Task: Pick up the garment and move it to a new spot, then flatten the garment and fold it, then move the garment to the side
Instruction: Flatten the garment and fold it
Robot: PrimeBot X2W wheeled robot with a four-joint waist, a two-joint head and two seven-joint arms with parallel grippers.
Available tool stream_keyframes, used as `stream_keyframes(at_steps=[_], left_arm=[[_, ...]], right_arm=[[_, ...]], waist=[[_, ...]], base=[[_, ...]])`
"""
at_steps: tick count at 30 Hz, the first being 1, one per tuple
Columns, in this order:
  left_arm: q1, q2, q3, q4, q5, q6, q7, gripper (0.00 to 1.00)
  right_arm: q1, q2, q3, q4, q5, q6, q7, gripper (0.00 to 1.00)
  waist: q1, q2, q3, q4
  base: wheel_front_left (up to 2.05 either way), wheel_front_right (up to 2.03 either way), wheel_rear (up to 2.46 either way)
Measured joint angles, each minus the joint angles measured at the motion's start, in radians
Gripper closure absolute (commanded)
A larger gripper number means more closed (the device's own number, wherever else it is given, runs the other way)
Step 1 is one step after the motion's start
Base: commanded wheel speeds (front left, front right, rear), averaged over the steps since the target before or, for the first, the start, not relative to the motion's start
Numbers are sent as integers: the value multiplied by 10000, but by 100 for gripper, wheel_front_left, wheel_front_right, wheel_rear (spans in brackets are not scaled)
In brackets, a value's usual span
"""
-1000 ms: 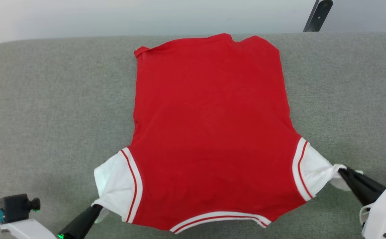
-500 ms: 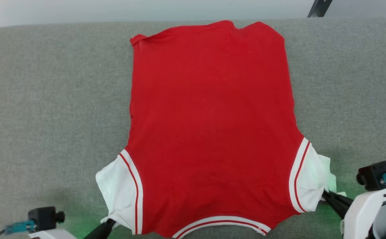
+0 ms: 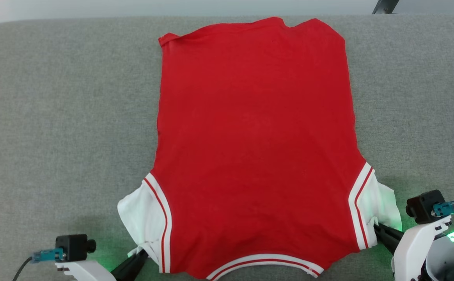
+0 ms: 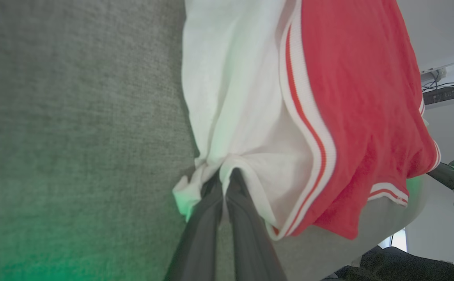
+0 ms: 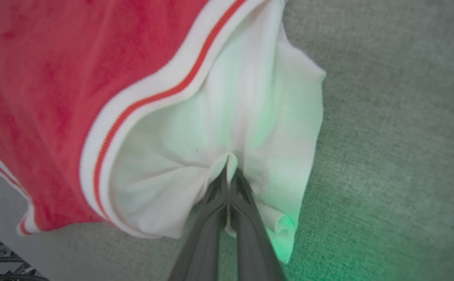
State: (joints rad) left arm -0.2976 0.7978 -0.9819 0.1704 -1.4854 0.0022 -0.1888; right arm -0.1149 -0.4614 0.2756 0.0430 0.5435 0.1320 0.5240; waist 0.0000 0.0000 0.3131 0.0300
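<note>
Now, left gripper (image 4: 224, 176) and right gripper (image 5: 229, 167) each clamped on a white sleeve of the garment (image 3: 254, 136).

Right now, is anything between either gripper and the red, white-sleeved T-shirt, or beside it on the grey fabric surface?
Nothing visible. The left gripper and right gripper each pinch a white sleeve of the red soft-fabric T-shirt; the grey fabric surface beside it carries nothing else.

Head view. We find the grey cushion (image 3: 55, 117) bare across frame left and frame right. The garment (image 3: 254, 136) covers the centre. The left gripper (image 3: 139, 255) and right gripper (image 3: 377, 230), both clamped on it, block the lower corners. A dark post (image 3: 385, 6) stands at upper right.
</note>
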Motion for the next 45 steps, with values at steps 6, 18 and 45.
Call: stream_keyframes(at_steps=[6, 18, 45], left_arm=[[-5, -150, -33, 272, 8, -81, 2, 100], [79, -194, -113, 36, 374, 242, -186, 100], [-2312, -1705, -332, 151, 1666, -821, 123, 100]], right_arm=[[-160, 0, 226, 343, 10, 4, -305, 18], [642, -410, -1860, -3363, 69, -6, 2719, 0], [-10948, 407, -508, 6121, -3196, -8, 3296, 0]], waist=[[0, 0, -182, -48], [0, 0, -473, 2], [0, 0, 1685, 2296]], base=[[0, 0, 0], [0, 0, 0], [0, 0, 0]])
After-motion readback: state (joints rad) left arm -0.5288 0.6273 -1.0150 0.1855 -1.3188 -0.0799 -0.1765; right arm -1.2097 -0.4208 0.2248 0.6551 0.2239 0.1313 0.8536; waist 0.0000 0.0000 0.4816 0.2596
